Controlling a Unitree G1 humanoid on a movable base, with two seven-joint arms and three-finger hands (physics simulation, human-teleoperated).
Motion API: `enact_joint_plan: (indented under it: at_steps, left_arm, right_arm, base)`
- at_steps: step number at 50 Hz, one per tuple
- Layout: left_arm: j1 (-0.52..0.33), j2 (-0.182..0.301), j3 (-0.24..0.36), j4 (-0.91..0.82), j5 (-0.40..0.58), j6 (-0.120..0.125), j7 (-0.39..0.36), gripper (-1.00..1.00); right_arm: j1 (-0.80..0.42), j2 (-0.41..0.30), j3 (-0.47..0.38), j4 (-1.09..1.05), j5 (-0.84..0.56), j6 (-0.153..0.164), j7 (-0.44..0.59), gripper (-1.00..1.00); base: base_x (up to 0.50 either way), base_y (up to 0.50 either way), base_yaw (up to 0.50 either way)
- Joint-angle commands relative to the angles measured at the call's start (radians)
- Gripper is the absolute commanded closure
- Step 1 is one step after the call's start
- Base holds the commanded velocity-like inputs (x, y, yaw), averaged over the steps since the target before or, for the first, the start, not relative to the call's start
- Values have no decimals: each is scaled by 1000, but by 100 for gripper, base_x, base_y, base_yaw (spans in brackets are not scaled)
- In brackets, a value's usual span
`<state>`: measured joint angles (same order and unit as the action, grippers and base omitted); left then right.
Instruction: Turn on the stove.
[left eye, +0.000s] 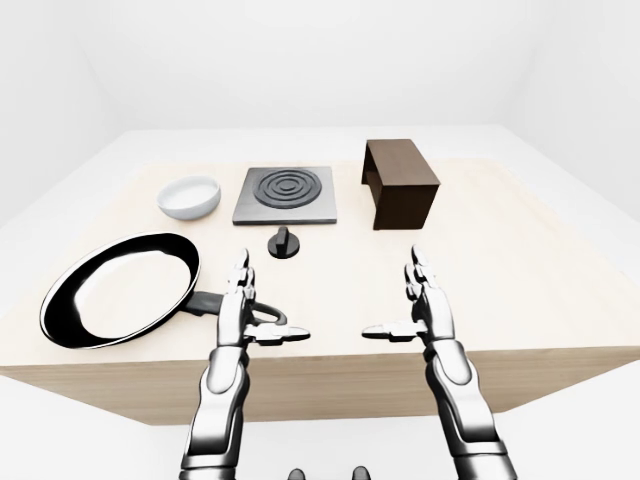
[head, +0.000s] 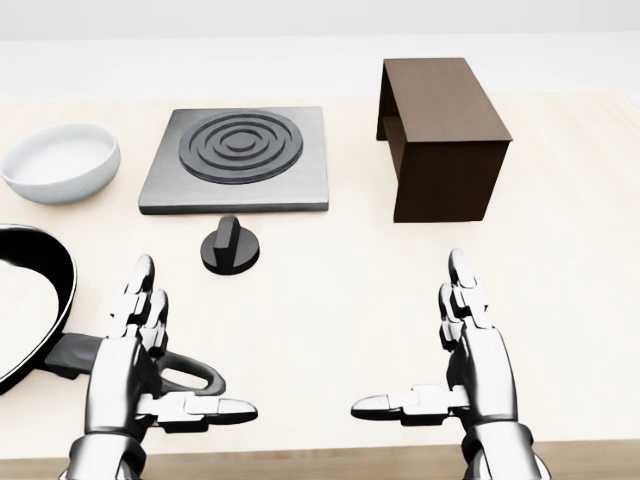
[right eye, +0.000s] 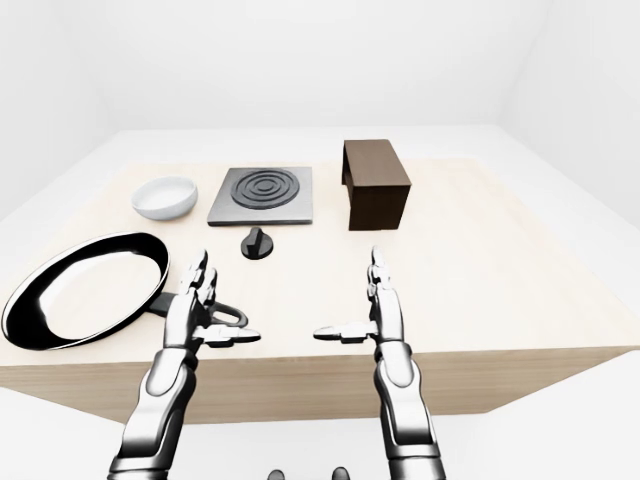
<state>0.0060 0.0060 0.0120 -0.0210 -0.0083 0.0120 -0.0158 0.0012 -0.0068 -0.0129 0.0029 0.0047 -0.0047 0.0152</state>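
A grey stove plate with dark concentric rings lies near the top middle of the wooden table in the head view. Just below it sits its black round knob with a raised bar. My left hand hovers open below and left of the knob, fingers straight and thumb pointing right. My right hand is open at the lower right, thumb pointing left. Neither hand touches the knob or holds anything.
A white bowl sits left of the stove. A black frying pan lies at the left, its handle under my left hand. A dark brown box-like shelf stands right of the stove.
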Motion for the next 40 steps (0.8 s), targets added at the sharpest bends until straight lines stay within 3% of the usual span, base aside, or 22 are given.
enact_joint_plan:
  at_steps: [1,4,7,11,14,18,20,25,29,40]
  left_arm:
    - [14,10,21,-58,-15,29,-26,-100]
    - [10,9,20,-33,-12,12,-26,-100]
    - [6,12,26,-32,-15,18,-26,-100]
    - [8,10,24,-41,-15,23,-24,-100]
    - [7,8,22,-32,-12,10,-19,-100]
    - [0,9,27,-23,-4,-4,-2,-100]
    - [2,9,30,-39,-24,13,-12,-100]
    - [1,9,27,-31,-24,10,-10,-100]
    - [0,10,25,-17,-22,-2,-15,-100]
    - [2,8,22,-9,-21,-7,-15,-100]
  right_arm:
    - [9,-8,-15,-15,4,0,24,-100]
    - [14,-6,-16,-28,11,5,24,-100]
    - [17,-5,-13,-50,7,16,19,-100]
    - [11,-14,-55,-130,22,70,-20,-100]
    - [-6,-28,-95,-150,37,92,-44,-100]
    - [-25,-59,-168,-199,85,92,-63,-100]
    - [-39,-89,-248,-273,128,92,-92,-100]
    - [-38,-117,-338,-397,187,92,-128,-100]
    - [-29,-116,-348,-455,196,92,-136,-100]
    - [-30,-110,-322,-422,182,92,-100,-100]
  base:
    - [0,0,0]
    - [0,0,0]
    - [0,0,0]
    - [0,0,0]
    - [0,0,0]
    - [0,0,0]
    - [0,0,0]
    - [0,0,0]
    - [0,0,0]
    - [0,0,0]
